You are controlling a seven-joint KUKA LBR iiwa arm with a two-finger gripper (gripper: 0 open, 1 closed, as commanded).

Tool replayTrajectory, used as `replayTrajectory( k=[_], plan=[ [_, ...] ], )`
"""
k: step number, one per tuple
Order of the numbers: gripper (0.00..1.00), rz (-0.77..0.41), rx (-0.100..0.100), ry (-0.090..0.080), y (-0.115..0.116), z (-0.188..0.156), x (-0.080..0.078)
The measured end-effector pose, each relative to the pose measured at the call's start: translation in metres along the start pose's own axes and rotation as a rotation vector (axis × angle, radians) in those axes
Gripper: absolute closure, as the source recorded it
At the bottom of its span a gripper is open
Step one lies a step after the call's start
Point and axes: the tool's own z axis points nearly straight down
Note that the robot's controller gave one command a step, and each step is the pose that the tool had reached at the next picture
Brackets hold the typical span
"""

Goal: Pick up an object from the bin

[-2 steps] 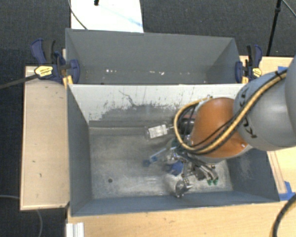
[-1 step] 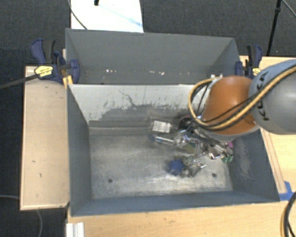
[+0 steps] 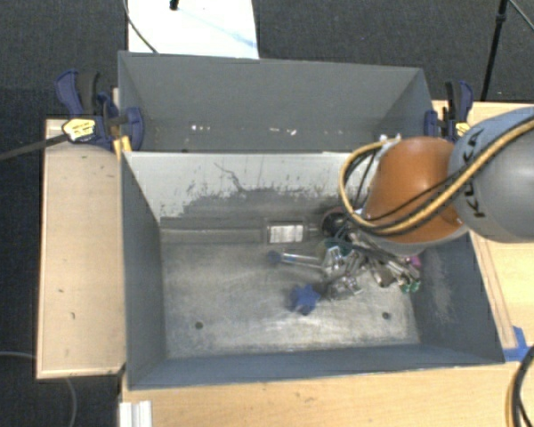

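My gripper (image 3: 345, 272) is low in the right half of the bin, under the arm's orange cover. A small blue block (image 3: 304, 300) lies on the floor just left of and below it. A bluish pen-like stick (image 3: 293, 258) lies just to its left, pointing at it. Farther up sits a clear tube with a white label (image 3: 285, 234). Small green and purple bits (image 3: 413, 282) show at the gripper's right side, partly hidden by it.
The arm and its orange cover with yellow and black cables reach in from the right and hide the bin's upper right floor. A dark green thing (image 3: 336, 225) peeks out at the cover's left edge.
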Motion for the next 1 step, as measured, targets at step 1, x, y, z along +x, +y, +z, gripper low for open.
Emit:
replayTrajectory(
  k=[1],
  plan=[
    [1.0, 0.001, 0.004, -0.01, 0.0118, -0.1261, 0.0025]
  ],
)
